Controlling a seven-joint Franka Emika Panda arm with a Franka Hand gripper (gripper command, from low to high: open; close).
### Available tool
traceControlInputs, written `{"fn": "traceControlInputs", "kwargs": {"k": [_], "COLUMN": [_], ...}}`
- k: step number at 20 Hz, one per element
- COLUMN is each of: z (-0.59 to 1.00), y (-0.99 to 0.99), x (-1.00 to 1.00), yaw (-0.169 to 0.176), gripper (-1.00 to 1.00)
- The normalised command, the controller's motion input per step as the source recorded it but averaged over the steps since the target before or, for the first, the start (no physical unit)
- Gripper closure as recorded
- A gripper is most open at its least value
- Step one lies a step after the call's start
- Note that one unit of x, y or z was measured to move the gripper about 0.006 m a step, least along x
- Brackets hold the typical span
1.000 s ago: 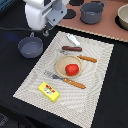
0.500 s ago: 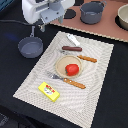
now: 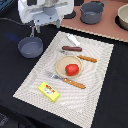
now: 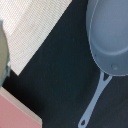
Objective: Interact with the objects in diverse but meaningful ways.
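A: We have the small grey saucepan (image 3: 31, 47) on the dark desk (image 3: 111, 90), off the placemat (image 3: 95, 75) on the exterior view's left, with our arm above and just behind it. Where do we take hold?

B: In the wrist view the saucepan (image 4: 111, 35) shows a wide shallow bowl and 1 long thin handle. We judge it a light, stiff toy, likely smooth plastic or thin metal, so it may slip. The rim wall looks like the firmer hold; the handle is narrow and could twist between the pads.

A: And the tool (image 3: 45, 22)?

B: It is part open. The fingers are out of the wrist view, but in the exterior view they show below the white body.

A: What else is near?

B: The red tomato (image 3: 72, 69) sits on a plate (image 3: 61, 65) mid-mat, well apart from the saucepan. The brown sausage (image 3: 72, 49) lies just beyond the plate, and the yellow box (image 3: 49, 92) is at the mat's near corner. The grey pot (image 3: 92, 12) stands at the back.
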Motion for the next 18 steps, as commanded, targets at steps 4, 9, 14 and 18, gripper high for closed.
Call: {"fn": "traceControlInputs", "kwargs": {"k": [4,9,14,18], "z": [-0.5,-0.51,-0.33,-0.27], "y": [0.0,0.0,0.0,0.0], "x": [-0.42,-0.41,-0.17,-0.03], "yaw": [-0.044,-0.032,-0.047,-0.055], "gripper": [-1.0,-1.0,-1.0,-1.0]}}
